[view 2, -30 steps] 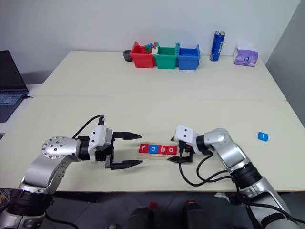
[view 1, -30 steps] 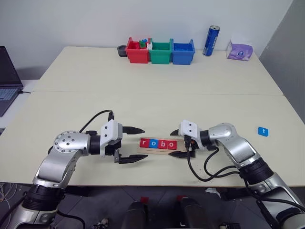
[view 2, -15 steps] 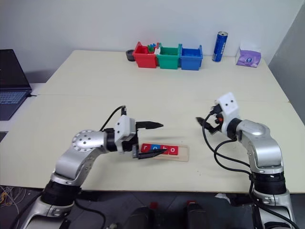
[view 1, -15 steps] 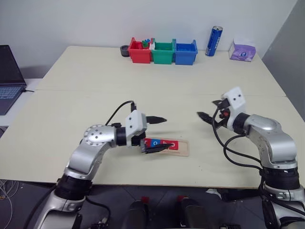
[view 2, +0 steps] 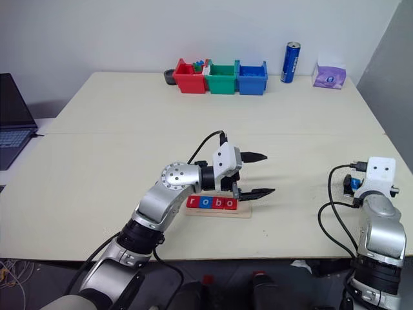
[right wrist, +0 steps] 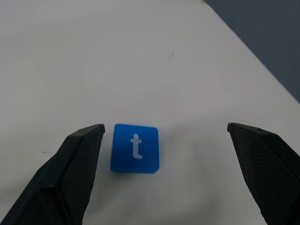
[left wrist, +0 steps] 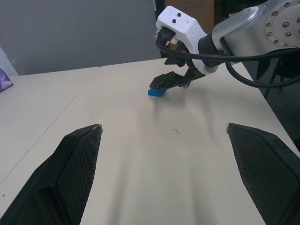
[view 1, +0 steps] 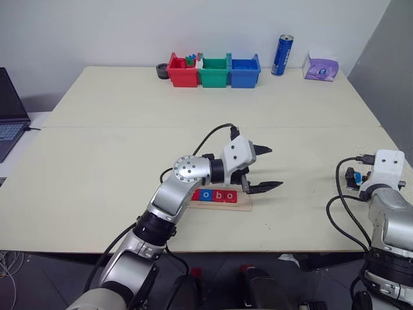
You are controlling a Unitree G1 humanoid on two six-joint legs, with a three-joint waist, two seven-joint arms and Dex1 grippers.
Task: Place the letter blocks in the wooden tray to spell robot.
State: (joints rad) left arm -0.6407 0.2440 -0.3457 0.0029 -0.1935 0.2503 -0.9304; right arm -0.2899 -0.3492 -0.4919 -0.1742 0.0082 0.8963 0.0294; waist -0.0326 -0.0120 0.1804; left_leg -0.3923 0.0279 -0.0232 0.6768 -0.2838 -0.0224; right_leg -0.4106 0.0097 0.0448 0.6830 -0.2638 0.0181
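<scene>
The wooden tray [view 2: 244,212] lies near the table's front edge. It holds red and blue letter blocks [view 2: 210,203] that read r, o, b, o, and its right end is bare. My left gripper [view 1: 273,168] reaches level across the tray's right end, open and holding nothing. A blue letter block with a white t [right wrist: 135,147] lies flat on the table at the far right. My right gripper [right wrist: 165,126] stands open around it, with the block close to one finger [right wrist: 75,164]. In the left wrist view the right gripper [left wrist: 171,80] hangs just over that blue block [left wrist: 156,92].
Red [view 1: 182,70], green [view 1: 213,70] and blue [view 1: 244,70] bins stand in a row at the table's back. Near them are a black roll [view 1: 161,70], a blue can [view 1: 282,55] and a purple tissue pack [view 1: 321,66]. A laptop [view 1: 9,123] sits off the left edge.
My left gripper has swung right from beside the tray's left end to over its right end. My right gripper has left the tray, swung far right and turned onto the t block.
</scene>
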